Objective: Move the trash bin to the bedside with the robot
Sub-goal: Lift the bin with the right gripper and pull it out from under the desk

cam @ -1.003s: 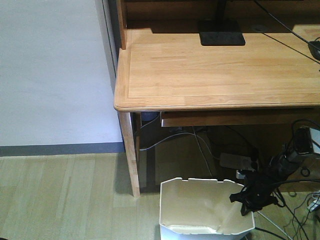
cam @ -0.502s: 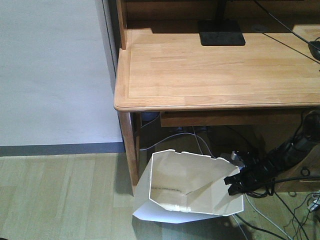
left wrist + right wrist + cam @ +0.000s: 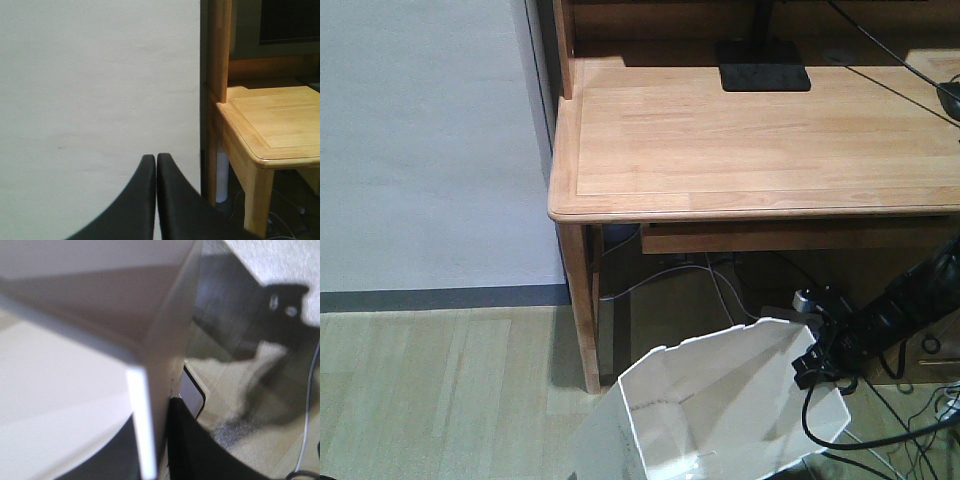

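The white trash bin hangs tilted at the bottom of the front view, beside the desk leg, its mouth turned up toward the camera. My right gripper, at the end of the thin black arm, is shut on the bin's right wall. In the right wrist view that thin white wall runs between the two black fingers. My left gripper is shut with nothing in it, pointing at a plain white wall. The bedside is out of view.
A light wooden desk fills the upper right, with its front leg just left of the bin. A black monitor base stands on it. Loose cables lie under the desk at right. A white wall lies left.
The bin stood upright on the floor a second ago. It then tipped over, and now it is lifted and tipped further, with the right gripper still on its wall.
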Controlling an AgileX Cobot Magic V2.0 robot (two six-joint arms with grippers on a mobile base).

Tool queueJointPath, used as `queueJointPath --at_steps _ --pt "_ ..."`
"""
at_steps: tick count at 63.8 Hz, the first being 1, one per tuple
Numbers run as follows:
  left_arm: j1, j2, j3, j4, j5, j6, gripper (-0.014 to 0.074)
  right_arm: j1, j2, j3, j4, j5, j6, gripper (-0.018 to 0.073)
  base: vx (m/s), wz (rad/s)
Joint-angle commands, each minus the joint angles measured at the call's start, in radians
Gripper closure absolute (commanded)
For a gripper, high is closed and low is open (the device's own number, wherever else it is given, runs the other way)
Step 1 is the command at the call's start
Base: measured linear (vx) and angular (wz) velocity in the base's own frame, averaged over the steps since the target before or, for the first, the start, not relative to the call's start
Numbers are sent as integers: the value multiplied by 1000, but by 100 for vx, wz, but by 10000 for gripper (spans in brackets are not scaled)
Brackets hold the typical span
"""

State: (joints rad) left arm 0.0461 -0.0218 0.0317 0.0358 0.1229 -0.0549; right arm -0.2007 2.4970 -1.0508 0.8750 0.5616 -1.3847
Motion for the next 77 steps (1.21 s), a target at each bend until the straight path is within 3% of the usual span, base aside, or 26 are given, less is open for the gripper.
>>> queueJointPath --at_steps 1,77 --pt "0 -6 -24 -1 -72 -4 603 -4 -115 -5 66 160 -9 564 0 0" --pt "0 -6 -24 -1 -72 -4 603 -4 -144 -5 79 180 -6 564 -1 5"
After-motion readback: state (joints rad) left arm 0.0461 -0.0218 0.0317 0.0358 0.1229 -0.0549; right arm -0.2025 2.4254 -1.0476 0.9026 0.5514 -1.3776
